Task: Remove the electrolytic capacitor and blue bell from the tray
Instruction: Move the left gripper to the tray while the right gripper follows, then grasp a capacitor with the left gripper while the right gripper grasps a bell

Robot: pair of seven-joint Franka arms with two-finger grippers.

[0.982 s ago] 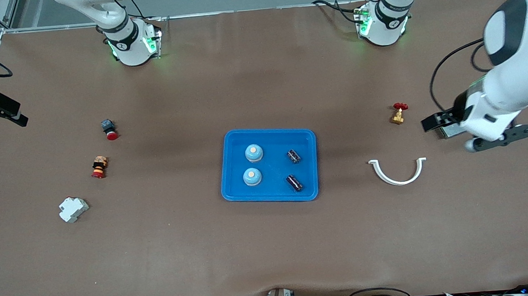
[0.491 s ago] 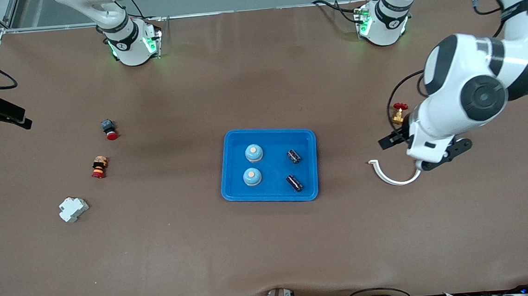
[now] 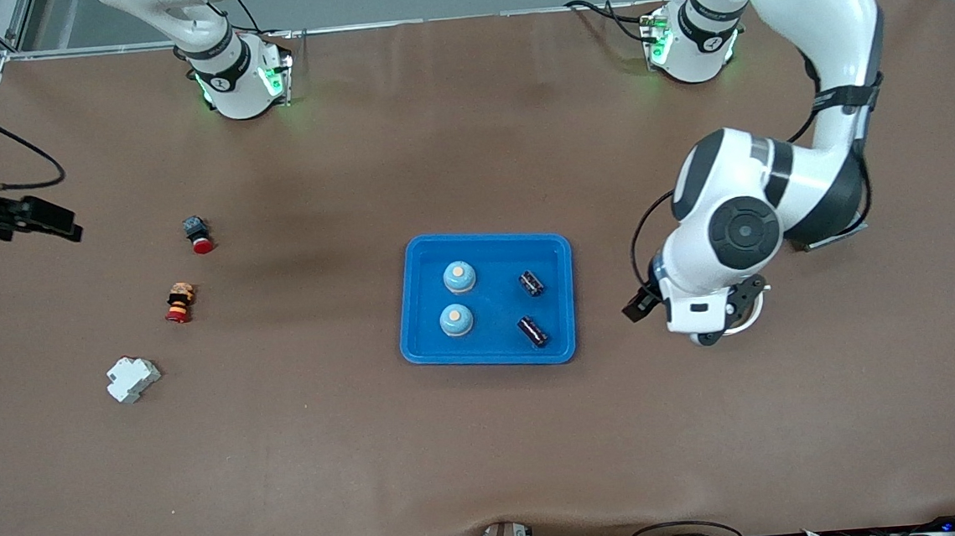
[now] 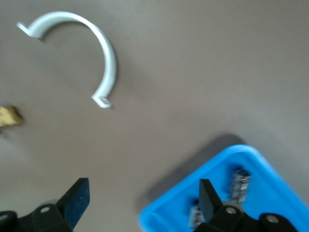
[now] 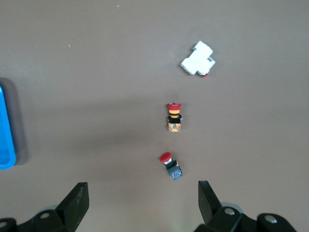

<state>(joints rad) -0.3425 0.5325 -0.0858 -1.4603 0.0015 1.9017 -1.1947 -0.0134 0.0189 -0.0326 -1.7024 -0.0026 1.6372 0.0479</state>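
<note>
The right pincer [image 5: 142, 208] hangs over the tabletop's edge at the right arm's end. Its two dark fingers [image 5: 77, 202] are spread wide and grasp nothing.

Three small parts lie on the brown, matte tabletop near that end:
- A blocky white plastic housing [image 3: 133, 379] lies nearest the front camera.
- A stubby cylinder [image 3: 180, 303] banded in orange, black and red lies farther back.
- A dark switch body with a round red cap [image 3: 198, 234] lies farthest from the camera.

A smooth blue plastic tray [image 3: 484, 241], rectangular with rounded corners and a raised rim, sits at the middle of the tabletop. It holds the task's things:
- Two pale blue domed bells [image 3: 459, 276] [image 3: 455, 320], each with a whitish button on top, stand along its side toward the right arm's end.
- Two dark, banded cylindrical capacitors [image 3: 531, 283] [image 3: 532, 331] lie on their sides along the tray's side toward the left arm's end.

The left pincer [image 4: 142, 208] is over bare tabletop just beside that side of the tray, released and empty, with its fingers [image 4: 208, 198] apart. A white plastic half-ring [image 4: 104, 58] with small feet at both ends lies flat near it. A small brass valve with a red handle lies near the half-ring.
</note>
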